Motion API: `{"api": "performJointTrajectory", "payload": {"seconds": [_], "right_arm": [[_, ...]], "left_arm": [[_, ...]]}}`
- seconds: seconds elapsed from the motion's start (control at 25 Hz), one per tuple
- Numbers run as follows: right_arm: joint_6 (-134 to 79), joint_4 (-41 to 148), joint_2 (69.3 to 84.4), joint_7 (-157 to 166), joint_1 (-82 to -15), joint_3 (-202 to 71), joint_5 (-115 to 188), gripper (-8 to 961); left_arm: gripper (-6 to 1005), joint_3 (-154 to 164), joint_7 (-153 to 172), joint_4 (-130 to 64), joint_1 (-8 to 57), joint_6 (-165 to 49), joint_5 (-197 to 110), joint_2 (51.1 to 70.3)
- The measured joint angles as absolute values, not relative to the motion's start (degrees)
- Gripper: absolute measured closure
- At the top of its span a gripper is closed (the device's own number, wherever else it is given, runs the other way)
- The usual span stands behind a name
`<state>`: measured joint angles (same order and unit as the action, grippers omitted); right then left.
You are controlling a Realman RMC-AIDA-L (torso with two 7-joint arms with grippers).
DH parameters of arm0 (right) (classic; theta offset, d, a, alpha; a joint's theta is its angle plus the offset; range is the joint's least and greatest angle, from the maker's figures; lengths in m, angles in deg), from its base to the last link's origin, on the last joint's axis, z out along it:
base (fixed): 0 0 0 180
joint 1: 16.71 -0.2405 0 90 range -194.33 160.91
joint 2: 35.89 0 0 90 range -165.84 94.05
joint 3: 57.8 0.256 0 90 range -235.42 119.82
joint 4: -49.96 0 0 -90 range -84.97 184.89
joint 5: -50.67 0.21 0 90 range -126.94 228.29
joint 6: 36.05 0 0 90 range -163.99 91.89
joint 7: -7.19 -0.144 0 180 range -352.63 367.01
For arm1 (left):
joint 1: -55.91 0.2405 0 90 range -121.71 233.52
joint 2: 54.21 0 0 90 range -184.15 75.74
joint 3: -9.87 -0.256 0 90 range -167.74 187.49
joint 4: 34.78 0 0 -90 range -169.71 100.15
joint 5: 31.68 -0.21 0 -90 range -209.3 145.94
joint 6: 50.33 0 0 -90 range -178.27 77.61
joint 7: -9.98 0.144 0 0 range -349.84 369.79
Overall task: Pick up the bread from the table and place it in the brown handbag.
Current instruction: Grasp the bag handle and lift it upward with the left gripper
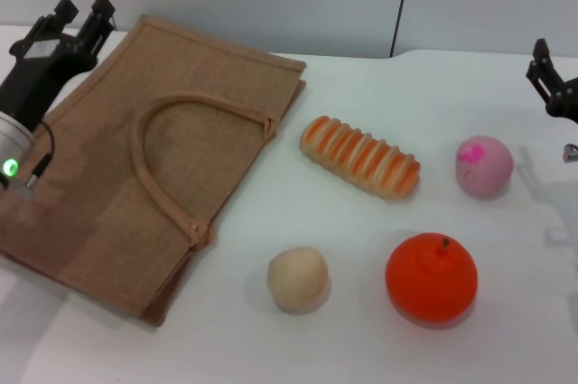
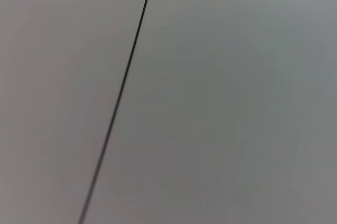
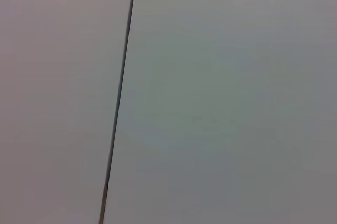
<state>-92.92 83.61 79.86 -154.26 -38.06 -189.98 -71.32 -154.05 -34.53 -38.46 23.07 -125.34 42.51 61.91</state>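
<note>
Your bread (image 1: 360, 156) lies free on the white table (image 1: 506, 330), slanted, just right of the brown handbag (image 1: 135, 167), which lies flat with its looped handle (image 1: 181, 149) on top; a pink ball (image 1: 484, 166) sits to the bread's right, and a beige ball (image 1: 297, 279) and an orange fruit (image 1: 431, 277) sit nearer you. Your left gripper (image 1: 77, 15) hangs over the bag's far left corner with its fingers parted and nothing in them. Your right gripper (image 1: 551, 81) is at the far right edge, well apart from the bread, holding nothing you can see; you cannot tell how wide it stands, and both wrist views show only a pale wall (image 2: 221, 97) with a dark seam (image 2: 118, 97).
</note>
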Motion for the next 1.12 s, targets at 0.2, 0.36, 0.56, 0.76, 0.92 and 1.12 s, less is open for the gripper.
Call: {"api": "performJointTrajectory", "payload": {"seconds": [0.2, 0.36, 0.56, 0.76, 0.92, 1.12], "right_arm": [[-92.9, 83.62, 79.86, -154.26, -38.18, -189.99, -71.32, 82], [-92.87, 83.62, 79.85, -154.26, -38.21, -189.98, -71.32, 83], [-92.84, 83.62, 79.85, -154.26, -38.22, -189.98, -71.32, 84], [-92.83, 83.62, 79.86, -154.26, -38.19, -189.99, -71.32, 86], [-92.83, 83.62, 79.86, -154.26, -38.16, -189.98, -71.32, 87], [-92.83, 83.62, 79.85, -154.26, -38.16, -189.99, -71.32, 88]], "left_arm": [[439, -154.06, -57.48, -51.94, 19.35, -123.94, 28.41, 61.86], [444, -154.13, -73.42, -61.24, 15.86, -123.05, 14.71, 61.66], [450, -154.15, -89.31, -69.85, 11.08, -123.08, -1.02, 61.49], [457, -154.21, -99.59, -75.27, 6.35, -123.21, -14.34, 61.16], [462, -154.22, -104.86, -76.85, 3.57, -122.88, -23.47, 60.63], [468, -154.22, -107.26, -76.99, 1.52, -122.6, -29.09, 60.14]]}}
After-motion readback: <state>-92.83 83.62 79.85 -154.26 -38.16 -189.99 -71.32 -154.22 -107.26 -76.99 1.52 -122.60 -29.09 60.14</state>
